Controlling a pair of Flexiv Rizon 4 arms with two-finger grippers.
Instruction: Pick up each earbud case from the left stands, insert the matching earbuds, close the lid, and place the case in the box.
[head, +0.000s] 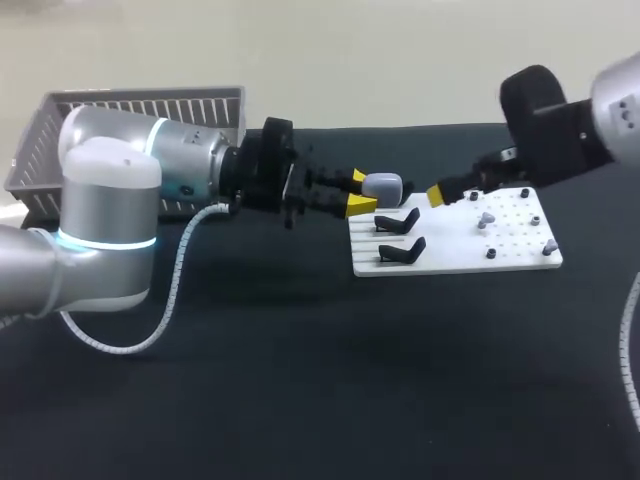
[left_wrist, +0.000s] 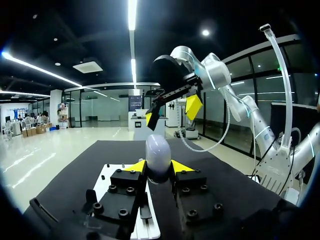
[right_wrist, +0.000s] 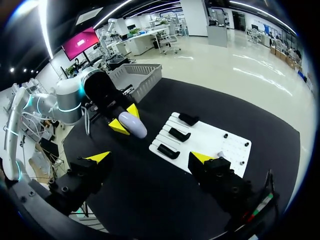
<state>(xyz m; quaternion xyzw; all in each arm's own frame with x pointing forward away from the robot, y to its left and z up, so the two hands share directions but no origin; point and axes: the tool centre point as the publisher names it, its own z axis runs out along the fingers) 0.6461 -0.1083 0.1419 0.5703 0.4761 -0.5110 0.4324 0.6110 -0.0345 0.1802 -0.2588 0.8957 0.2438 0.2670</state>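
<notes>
Case handling is the step in hand. The left end effector (head: 365, 192) is clamped on the pale, rounded earbud case (head: 384, 186), one yellow tip on each flank. It holds the case in the air above the 10 o'clock corner of the white board (head: 455, 262). The right end effector (left_wrist: 171, 112) hangs just beyond the case on its 3 o'clock side, with its jaws spread wide and nothing between them.

On the board, the black stands (head: 398, 220) line the 9 o'clock half. Small grey pieces that are probably the earbuds (head: 486, 219) sit among pegs on the 3 o'clock half. The slatted basket (head: 130, 110), likely the box the task names, rests at 10 o'clock on the dark tabletop (head: 320, 380), behind the left arm.

No open lid shows on the case, so the lid probably has to be raised before anything can go in. To do that well, the left arm should hold the case steady, with its grip low on the body so the hinge and lid are free. The right arm should close to a narrow opening before it comes in, and should meet the lid's edge rather than push on the shell. A sideways shove could twist the smooth case out of the pinch. The case is best kept over the board, so that a slip lands near the stands.
</notes>
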